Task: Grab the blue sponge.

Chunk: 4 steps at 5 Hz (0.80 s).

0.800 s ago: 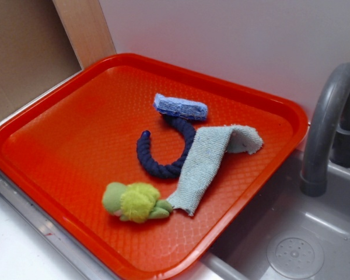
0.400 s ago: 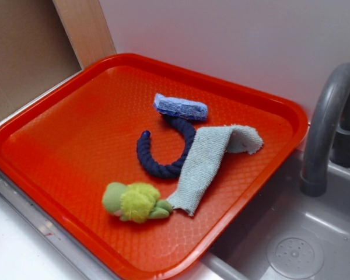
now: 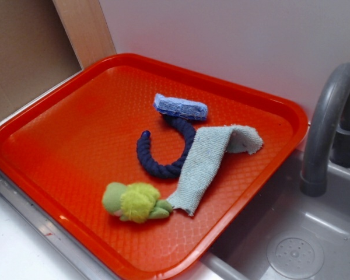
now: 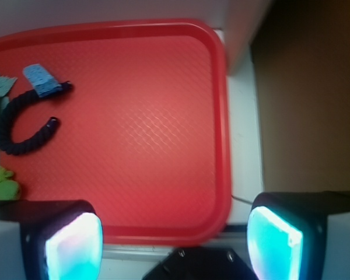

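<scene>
An orange-red tray (image 3: 58, 134) with a raised rim fills most of the exterior view. Near its middle lies a dark navy twisted rope (image 3: 163, 157) curled into a C. Just right of it, a pale teal woven cloth strip (image 3: 207, 163) runs diagonally, its upper end folded over and its inner edge touching the rope. At the strip's lower end sits a green and yellow plush toy (image 3: 134, 201). At the right of the frame, a grey faucet (image 3: 326, 122) arches over a grey sink (image 3: 291, 251) with a round drain.

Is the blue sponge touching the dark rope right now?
Touching. In the exterior view the blue sponge lies over one end of the dark rope; the wrist view shows the same overlap, no gap.
</scene>
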Each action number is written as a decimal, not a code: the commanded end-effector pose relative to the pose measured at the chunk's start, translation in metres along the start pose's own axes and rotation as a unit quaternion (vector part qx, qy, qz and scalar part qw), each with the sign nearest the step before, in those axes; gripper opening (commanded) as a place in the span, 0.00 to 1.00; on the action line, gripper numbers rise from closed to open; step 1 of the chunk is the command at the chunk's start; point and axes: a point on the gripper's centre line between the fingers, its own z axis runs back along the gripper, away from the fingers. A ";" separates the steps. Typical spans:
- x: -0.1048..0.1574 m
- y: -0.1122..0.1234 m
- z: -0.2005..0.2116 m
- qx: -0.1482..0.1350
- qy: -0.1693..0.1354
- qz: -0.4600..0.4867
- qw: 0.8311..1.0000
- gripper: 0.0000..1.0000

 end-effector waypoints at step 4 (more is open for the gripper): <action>0.061 -0.109 -0.088 -0.138 -0.005 -0.199 0.970 1.00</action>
